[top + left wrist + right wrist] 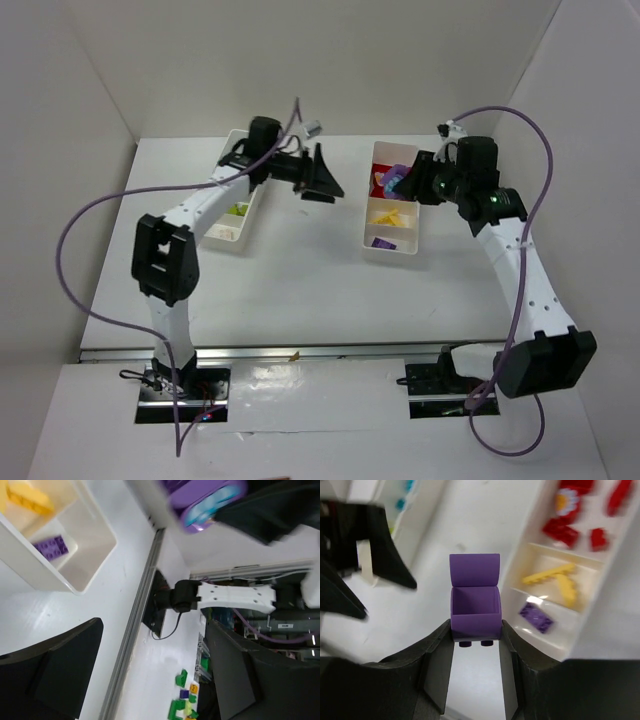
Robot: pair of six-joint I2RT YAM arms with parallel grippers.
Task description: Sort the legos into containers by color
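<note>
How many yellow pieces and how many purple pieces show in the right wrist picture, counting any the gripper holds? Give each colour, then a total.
Yellow: 2, the long yellow piece and the short yellow piece, in the white tray.
Purple: 2, the purple brick in that tray, the rounded purple piece in the right gripper.
Total: 4

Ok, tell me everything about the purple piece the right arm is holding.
The purple piece looks like glossy plastic: a hollow square box with a rounded flap standing open at its far side and two studs below. The right end effector clamps its two sides, holding it beside the tray in the wrist view. The blurred left wrist view shows a light blue face on it.
</note>
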